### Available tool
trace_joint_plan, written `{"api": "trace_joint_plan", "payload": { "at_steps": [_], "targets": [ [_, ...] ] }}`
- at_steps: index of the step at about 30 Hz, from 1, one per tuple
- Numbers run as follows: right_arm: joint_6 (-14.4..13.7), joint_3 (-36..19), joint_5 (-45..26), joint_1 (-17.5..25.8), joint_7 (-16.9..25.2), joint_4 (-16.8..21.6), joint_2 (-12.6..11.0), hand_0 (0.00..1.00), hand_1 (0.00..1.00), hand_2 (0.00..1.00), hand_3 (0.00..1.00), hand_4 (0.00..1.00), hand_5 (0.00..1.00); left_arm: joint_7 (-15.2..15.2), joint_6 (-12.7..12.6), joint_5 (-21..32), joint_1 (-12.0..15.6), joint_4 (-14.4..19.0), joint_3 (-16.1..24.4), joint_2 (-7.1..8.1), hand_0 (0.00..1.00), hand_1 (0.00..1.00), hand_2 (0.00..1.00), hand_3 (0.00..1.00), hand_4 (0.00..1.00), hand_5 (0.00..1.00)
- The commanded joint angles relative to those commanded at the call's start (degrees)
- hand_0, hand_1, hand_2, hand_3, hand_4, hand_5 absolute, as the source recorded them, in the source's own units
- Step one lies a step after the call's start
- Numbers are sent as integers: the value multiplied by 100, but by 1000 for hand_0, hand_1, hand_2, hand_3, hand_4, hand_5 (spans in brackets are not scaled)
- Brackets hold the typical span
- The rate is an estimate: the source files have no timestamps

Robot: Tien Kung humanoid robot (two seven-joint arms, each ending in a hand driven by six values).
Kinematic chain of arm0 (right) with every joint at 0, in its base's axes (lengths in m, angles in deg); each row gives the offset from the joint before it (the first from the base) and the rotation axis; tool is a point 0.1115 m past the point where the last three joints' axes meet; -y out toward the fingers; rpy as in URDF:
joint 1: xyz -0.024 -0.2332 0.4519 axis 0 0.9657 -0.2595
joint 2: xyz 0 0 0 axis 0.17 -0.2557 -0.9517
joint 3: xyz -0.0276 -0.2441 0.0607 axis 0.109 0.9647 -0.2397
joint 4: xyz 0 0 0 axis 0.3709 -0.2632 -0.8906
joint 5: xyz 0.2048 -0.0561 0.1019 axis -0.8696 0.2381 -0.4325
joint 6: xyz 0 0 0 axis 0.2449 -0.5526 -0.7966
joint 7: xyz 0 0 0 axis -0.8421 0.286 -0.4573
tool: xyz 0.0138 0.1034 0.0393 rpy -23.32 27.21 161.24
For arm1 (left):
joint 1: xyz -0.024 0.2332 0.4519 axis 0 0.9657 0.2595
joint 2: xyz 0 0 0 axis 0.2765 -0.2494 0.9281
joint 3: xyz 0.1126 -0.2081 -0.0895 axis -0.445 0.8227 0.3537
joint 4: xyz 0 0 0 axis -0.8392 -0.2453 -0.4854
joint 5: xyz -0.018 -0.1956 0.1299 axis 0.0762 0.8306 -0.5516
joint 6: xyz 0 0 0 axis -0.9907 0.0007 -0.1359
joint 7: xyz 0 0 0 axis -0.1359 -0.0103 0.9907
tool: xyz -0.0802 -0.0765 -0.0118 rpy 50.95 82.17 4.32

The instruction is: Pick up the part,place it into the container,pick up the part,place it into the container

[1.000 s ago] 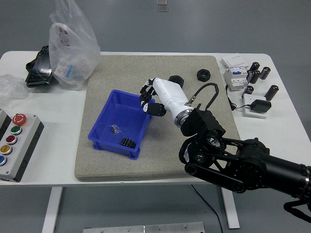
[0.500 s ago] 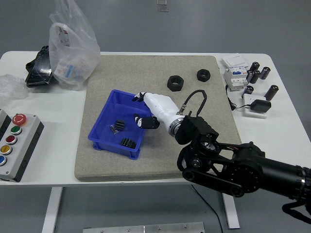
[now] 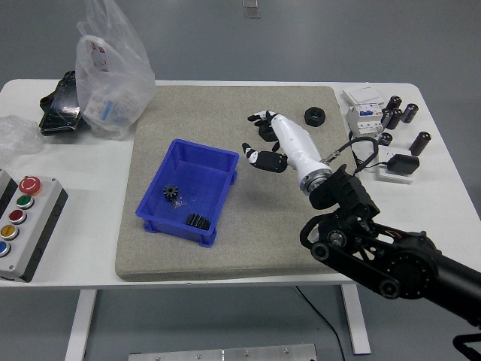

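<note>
The blue container (image 3: 222, 159) sits on the left half of the grey mat (image 3: 240, 248). Inside it lie a black gear (image 3: 171, 194), a small metal part (image 3: 181, 200) and a black ribbed part (image 3: 197, 221). My right hand (image 3: 260, 136), white with black fingertips, hovers to the right of the container with its fingers spread and nothing held. It hangs over the spot at the mat's upper middle and partly covers what lies under it. A black nut (image 3: 314, 116) rests on the mat just right of the hand.
A plastic bag (image 3: 113, 68) and a black object (image 3: 60, 109) stand at the back left. A button box (image 3: 19, 222) is at the left edge. A circuit breaker (image 3: 363, 120), several black cylinders (image 3: 398, 111) and a charger (image 3: 398, 164) crowd the right side.
My right hand went from over the container back right and up to the mat's upper middle. A black gear now lies in the container. The left nut is now partly hidden under the hand.
</note>
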Motion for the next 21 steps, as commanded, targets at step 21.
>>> {"api": "trace_joint_plan", "payload": {
  "at_steps": [21],
  "targets": [
    [605,-2131,-4458,2636,4421,-411,-195,795,710,713,676,772,490,89,-11,55,49,0,-21,-59,626,528,516,618,693,331]
  ]
}}
